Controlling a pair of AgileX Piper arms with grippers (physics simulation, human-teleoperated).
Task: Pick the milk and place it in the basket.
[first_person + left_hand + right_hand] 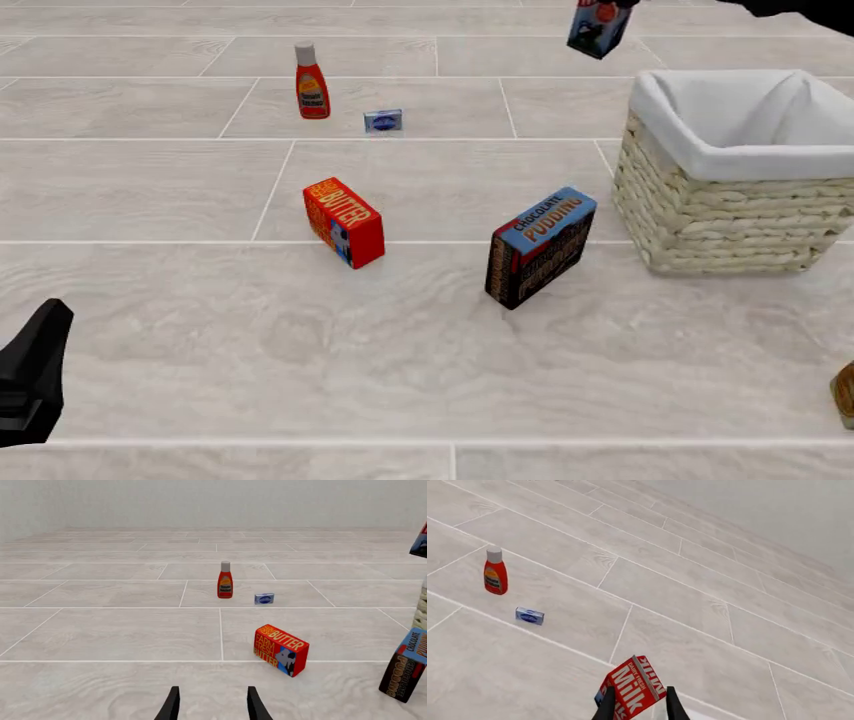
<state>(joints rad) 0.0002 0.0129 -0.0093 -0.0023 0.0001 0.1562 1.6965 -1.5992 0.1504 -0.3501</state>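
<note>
The red milk carton [630,687] with white "MILK" lettering is clamped between my right gripper's [639,710] fingers and held high above the floor. In the front view the milk [598,27] hangs at the top edge, beyond and left of the basket's far left corner. The wicker basket [727,215] with white lining stands at the right. My right arm [798,8] enters at the top right. My left gripper [212,707] is open and empty, low at the front left [34,375].
An orange-red butter box [343,221] and a chocolate pudding box [539,247] stand mid-floor left of the basket. A ketchup bottle [311,82] and a small blue packet [383,121] stand farther back. A brown object [845,395] shows at the right edge.
</note>
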